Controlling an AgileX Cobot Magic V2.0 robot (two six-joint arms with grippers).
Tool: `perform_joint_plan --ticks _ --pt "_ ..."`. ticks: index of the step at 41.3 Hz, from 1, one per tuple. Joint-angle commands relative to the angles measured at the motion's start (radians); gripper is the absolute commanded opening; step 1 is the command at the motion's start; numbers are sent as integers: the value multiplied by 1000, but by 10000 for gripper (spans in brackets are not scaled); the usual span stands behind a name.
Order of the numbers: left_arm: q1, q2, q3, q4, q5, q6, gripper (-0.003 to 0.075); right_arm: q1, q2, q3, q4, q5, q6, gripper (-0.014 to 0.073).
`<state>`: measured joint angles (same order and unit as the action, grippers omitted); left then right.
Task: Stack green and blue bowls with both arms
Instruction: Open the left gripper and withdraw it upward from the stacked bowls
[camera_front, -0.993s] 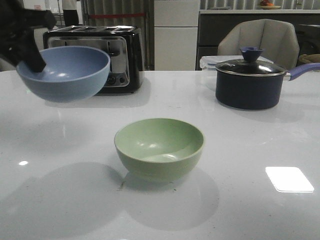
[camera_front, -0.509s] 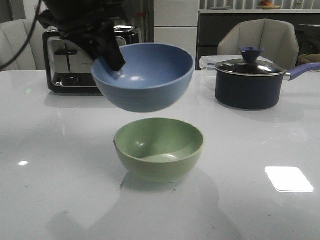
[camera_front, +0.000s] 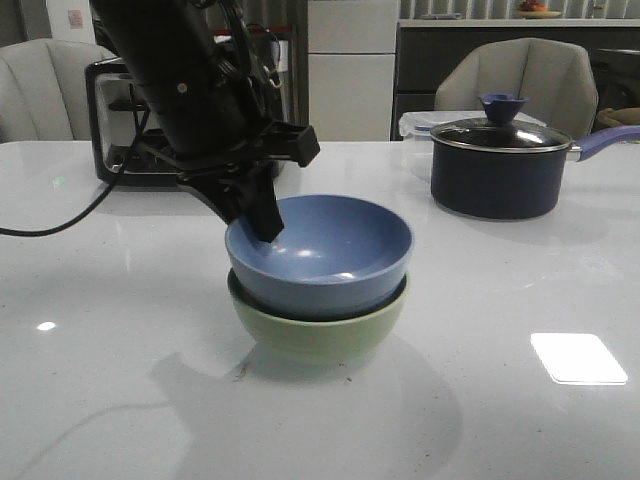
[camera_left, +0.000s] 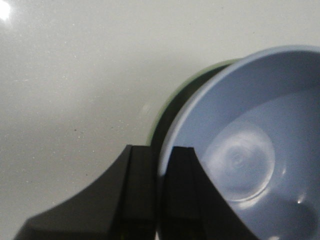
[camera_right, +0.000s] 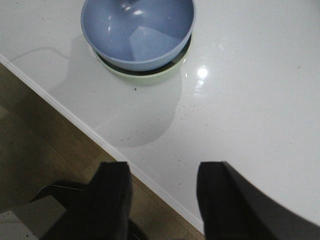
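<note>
The dusty blue bowl (camera_front: 325, 250) sits nested inside the pale green bowl (camera_front: 320, 335) at the table's middle. My left gripper (camera_front: 262, 222) is shut on the blue bowl's left rim, one finger inside and one outside. In the left wrist view the blue bowl (camera_left: 250, 140) fills the right side, a green rim sliver (camera_left: 172, 102) shows beside it, and the left gripper (camera_left: 161, 155) pinches the rim. My right gripper (camera_right: 161, 172) is open and empty above the table's front edge, away from the stacked blue bowl (camera_right: 137, 30) and green bowl (camera_right: 145, 76). It is out of the front view.
A dark lidded saucepan (camera_front: 500, 165) with a purple handle stands at the back right, a clear container (camera_front: 415, 125) behind it. A black and chrome toaster (camera_front: 115, 130) stands at the back left behind my left arm. A black cable (camera_front: 60, 220) trails left.
My left gripper carried the blue bowl from the far left rightward over the green bowl, then lowered it into the green bowl.
</note>
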<state>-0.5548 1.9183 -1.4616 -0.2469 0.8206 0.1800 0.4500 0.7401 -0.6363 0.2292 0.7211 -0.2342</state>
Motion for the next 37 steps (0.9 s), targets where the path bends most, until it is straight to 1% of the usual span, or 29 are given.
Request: perform_joint_plan --ticks 1,3,5,9,12,14,19,27,33,37 --pt "-8 -38 -35 -22 -39 -3 99 0 -7 -26 3 -58 -11 427" --pt "-8 -35 -35 -22 -41 -3 118 0 -7 -26 3 -58 -11 427" --pt "-8 -34 -35 -26 -41 -3 165 0 -7 -26 3 -58 -11 427" --pt "-8 -34 -35 -35 -41 -3 317 0 -7 -26 3 -58 -11 427" --pt "-8 -34 -35 -37 -23 -3 412 0 -7 -26 3 -58 -11 427" --pt "-8 -40 -37 -37 -18 -3 442 0 -7 -26 3 -58 -11 427" --pt "-8 -82 -37 -29 -18 -3 444 0 -7 -26 3 -58 -11 427" --pt "-8 -252 -4 18 -17 -3 444 0 -7 -26 3 -58 -11 427" --pt "-8 -424 96 50 -21 1 444 0 -7 -26 3 -58 -11 427" --pt "-8 -558 197 69 -27 1 444 0 -7 -26 3 -58 -11 427"
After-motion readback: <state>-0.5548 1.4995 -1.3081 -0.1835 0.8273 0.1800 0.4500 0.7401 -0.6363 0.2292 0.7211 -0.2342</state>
